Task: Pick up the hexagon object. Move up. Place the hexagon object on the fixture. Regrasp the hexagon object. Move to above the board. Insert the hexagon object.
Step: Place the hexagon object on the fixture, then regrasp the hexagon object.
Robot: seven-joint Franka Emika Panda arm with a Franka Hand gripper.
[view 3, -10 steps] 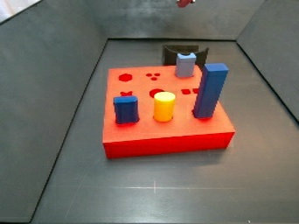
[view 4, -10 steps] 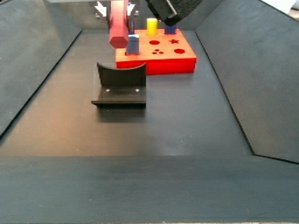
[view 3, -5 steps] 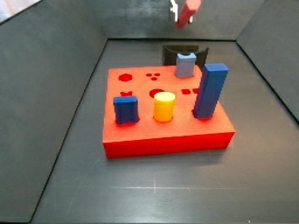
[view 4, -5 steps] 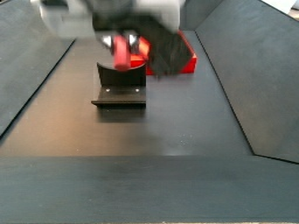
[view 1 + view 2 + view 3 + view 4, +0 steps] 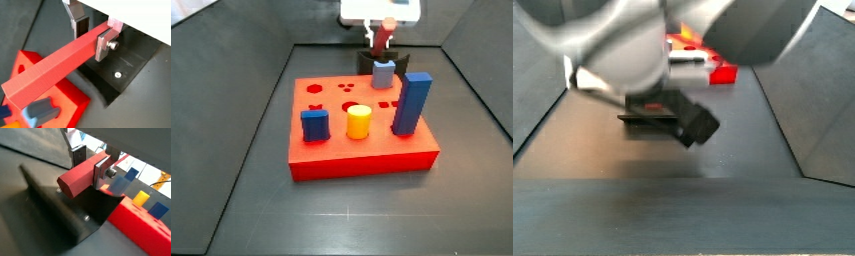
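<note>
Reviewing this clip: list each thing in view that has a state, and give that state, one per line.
Claw: shut on the hexagon object, above the fixture.
Hexagon object: held near one end, off the floor, not yet set down.
Fixture: on the floor under the bar, notch unfilled.
Board: flat on the floor, bearing upright pegs, several holes open.
</note>
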